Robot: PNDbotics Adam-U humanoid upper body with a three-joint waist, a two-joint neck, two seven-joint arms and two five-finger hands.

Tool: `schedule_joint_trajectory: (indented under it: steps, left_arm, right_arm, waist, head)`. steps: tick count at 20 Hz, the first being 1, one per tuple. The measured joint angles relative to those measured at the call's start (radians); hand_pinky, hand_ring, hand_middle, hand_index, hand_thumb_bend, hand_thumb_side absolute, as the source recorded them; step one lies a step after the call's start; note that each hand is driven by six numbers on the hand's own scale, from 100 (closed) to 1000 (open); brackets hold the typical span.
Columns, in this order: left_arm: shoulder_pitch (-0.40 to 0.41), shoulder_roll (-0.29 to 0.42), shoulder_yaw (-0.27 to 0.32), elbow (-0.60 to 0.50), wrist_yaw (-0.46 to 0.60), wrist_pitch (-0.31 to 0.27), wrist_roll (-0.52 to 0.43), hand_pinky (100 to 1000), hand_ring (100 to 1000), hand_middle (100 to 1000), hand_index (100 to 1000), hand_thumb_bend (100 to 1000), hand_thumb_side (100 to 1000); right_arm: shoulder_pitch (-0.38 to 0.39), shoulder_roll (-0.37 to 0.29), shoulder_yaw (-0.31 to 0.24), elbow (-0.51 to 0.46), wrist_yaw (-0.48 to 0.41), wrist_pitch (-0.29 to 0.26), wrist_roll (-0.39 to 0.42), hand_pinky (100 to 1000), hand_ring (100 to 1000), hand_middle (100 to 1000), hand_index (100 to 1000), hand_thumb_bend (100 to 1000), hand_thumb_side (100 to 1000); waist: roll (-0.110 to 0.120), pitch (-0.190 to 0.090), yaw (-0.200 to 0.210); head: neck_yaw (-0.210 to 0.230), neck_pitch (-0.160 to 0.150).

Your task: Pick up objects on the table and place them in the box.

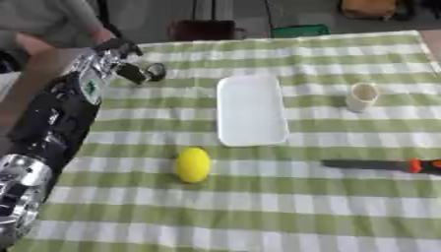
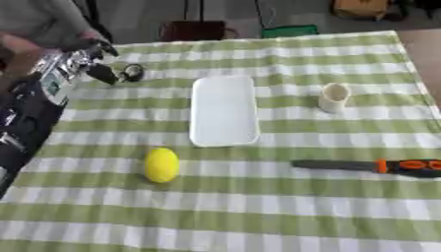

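Left hand [image 1: 129, 66] sits at the far-left of the counter [image 1: 258, 206], arm coming in along the left edge. Its fingers [image 1: 153, 73] are spread open, holding nothing.

Right hand not in view.

Yellow ball [image 1: 193, 165] lies near-centre on the checked cloth, well apart from the left hand, nearer and to the right of it. Left hand is the only one showing, so likely the one to take it.

White tray [image 1: 251, 110], flat and oblong, sits just beyond the ball, not touching it; probably the "box", nothing on it.

Paper cup [image 1: 362, 96] stands upright to the right of the tray. Knife [image 2: 366, 166] with an orange-and-black handle lies at near-right, blade pointing left toward the ball, long axis left-right.

Judgement: nothing placed yet.
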Motion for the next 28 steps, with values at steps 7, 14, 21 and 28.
schedule_joint_trajectory:
  steps: [7, 14, 21, 28]
  left_arm:
    - [0.0, 0.0, 0.006, 0.001, 0.032, 0.02, 0.066, 878, 880, 890, 851, 378, 265]
    - [0.0, 0.001, 0.015, 0.016, 0.049, 0.046, 0.117, 883, 882, 890, 855, 375, 267]
    - [0.0, 0.001, 0.017, 0.03, 0.039, 0.078, 0.145, 887, 885, 891, 856, 365, 267]
    - [0.0, 0.001, 0.018, 0.041, 0.031, 0.101, 0.12, 903, 892, 899, 873, 373, 300]
  right_arm:
    - [-0.004, 0.0, 0.0, 0.0, 0.0, 0.0, 0.0, 596, 651, 704, 810, 517, 728]
    - [-0.004, 0.0, 0.0, -0.001, 0.0, 0.0, 0.0, 596, 651, 704, 810, 521, 727]
    - [-0.004, 0.0, 0.0, -0.001, 0.0, 0.0, 0.0, 596, 651, 704, 810, 522, 727]
    - [-0.004, 0.0, 0.0, -0.001, 0.0, 0.0, 0.0, 596, 651, 704, 810, 524, 727]
  waist:
    - [0.004, 0.023, -0.019]
    - [0.008, 0.037, -0.032]
    - [0.009, 0.043, -0.034]
    - [0.009, 0.043, -0.036]
  head:
    - [0.003, -0.013]
    - [0.009, -0.022]
    - [0.009, -0.023]
    - [0.009, -0.03]
